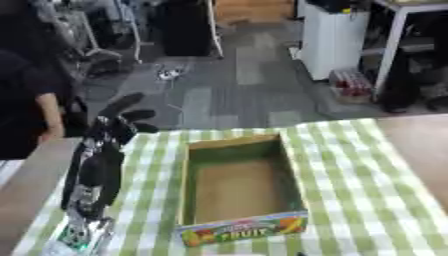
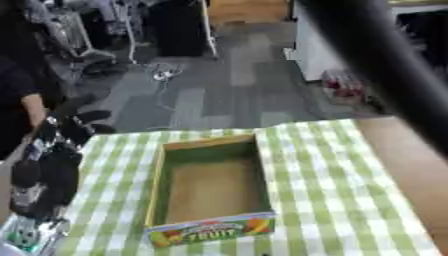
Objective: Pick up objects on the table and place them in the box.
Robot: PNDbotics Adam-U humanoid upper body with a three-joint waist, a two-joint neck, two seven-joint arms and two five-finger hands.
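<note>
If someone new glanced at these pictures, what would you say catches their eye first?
Probably the open cardboard box in the middle of the green checked tablecloth, with nothing visible inside and a colourful fruit label on its near wall. Next, the robot's left hand, raised at the table's left edge with relaxed fingers, holding nothing.

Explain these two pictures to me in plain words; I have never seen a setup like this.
Both pictures come from a stereo camera in a humanoid robot's head, looking down at its work: left eye and right eye, same moment. The black and silver limb on the left is the robot's left arm, ending in its left hand, raised at the table's far left edge with fingers spread and holding nothing. The thick dark bar crossing the right eye view is probably a cable close to the lens; the right hand is not visible. On the table lies a green checked cloth, and on it an open cardboard box, empty inside, with a fruit picture on its front.
</note>
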